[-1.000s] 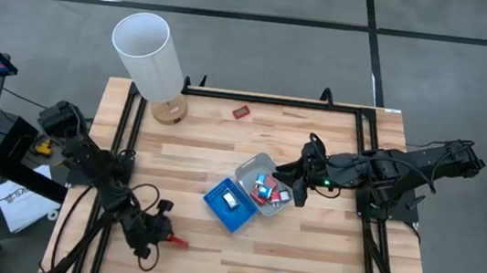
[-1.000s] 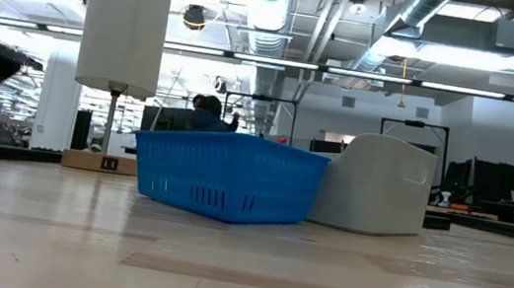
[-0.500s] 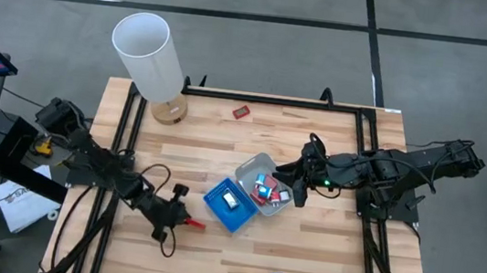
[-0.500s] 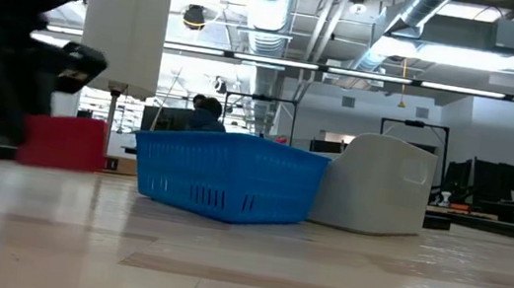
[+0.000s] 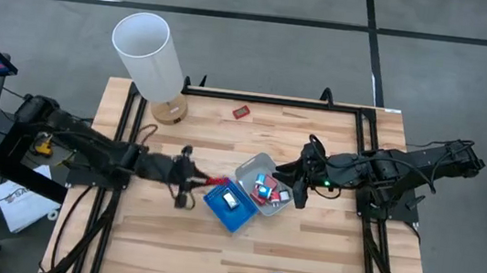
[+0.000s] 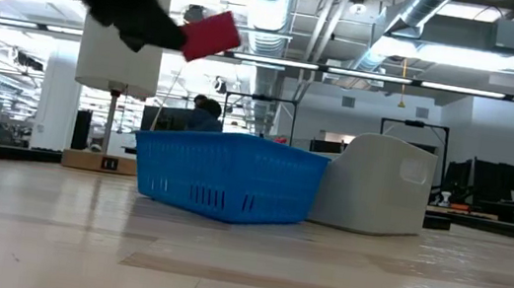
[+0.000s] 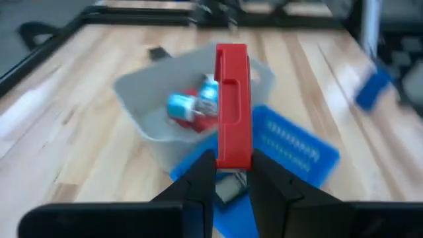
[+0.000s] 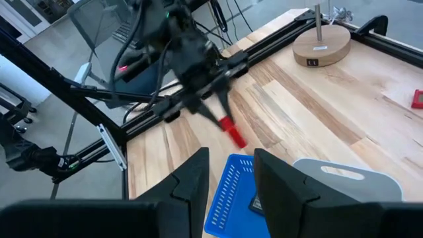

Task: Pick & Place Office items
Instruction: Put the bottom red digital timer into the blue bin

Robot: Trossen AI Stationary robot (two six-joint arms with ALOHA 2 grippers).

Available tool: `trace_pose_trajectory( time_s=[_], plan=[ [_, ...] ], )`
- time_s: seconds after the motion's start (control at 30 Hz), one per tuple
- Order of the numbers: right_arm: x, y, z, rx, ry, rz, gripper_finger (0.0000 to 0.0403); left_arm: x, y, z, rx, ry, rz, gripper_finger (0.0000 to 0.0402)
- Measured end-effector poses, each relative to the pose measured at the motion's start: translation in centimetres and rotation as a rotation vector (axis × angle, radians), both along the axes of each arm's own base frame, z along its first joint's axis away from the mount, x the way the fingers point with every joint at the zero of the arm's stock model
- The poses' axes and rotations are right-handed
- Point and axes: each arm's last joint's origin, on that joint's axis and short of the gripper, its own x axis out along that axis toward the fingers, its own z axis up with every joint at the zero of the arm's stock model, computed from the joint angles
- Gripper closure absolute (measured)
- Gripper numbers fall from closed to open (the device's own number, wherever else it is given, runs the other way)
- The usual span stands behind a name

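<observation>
My left gripper (image 7: 232,173) clamped on a red office piece (image 7: 232,106) raised beside the blue tray (image 5: 229,203) mid-table, no readable writing, my right gripper (image 8: 229,177) empty, fingers apart above the clear-grey tray (image 5: 265,185), whose contents are blurred.

Even, bright overhead light is cast on the table (image 5: 305,245), with faint shadows. Glare is seen from ceiling lights (image 6: 472,58) in the low view. The left wrist view is blurred in the background; the red piece (image 7: 232,106) is rendered fairly sharp.
</observation>
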Motion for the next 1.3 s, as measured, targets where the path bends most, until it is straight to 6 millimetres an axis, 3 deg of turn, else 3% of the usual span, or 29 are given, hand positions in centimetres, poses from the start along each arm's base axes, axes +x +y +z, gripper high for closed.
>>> trace_pose_trajectory(
  time_s=[0.13, 0.3, 0.43, 0.53, 0.87, 1.3],
  plan=[
    [0.0, 0.0, 0.0, -0.007, 0.001, 0.002, 0.0291, 1.0, 0.9, 1.7, -0.106, -0.036, 0.078, 0.0340],
    [0.0, -0.1, 0.0, -0.024, -0.002, -0.018, 0.0291, 3.6, 0.9, 4.6, -0.258, -0.054, 0.158, 0.0341],
    [0.0, -0.1, 0.0, -0.024, -0.003, -0.021, 0.0291, 5.8, 0.5, 7.0, -0.348, -0.028, 0.226, 0.0345],
    [0.0, 0.0, 0.0, -0.025, -0.007, -0.028, 0.0291, 6.8, 0.3, 7.6, -0.409, 0.074, 0.318, 0.0345],
    [0.0, 0.1, 0.1, -0.031, -0.021, -0.042, 0.0291, 7.0, -2.2, 4.6, -0.465, 0.304, 0.418, 0.0345],
    [0.0, 0.1, 0.2, -0.021, -0.023, -0.046, 0.0291, 9.8, -5.2, -1.0, -0.508, 0.422, 0.401, 0.0345]
  ],
)
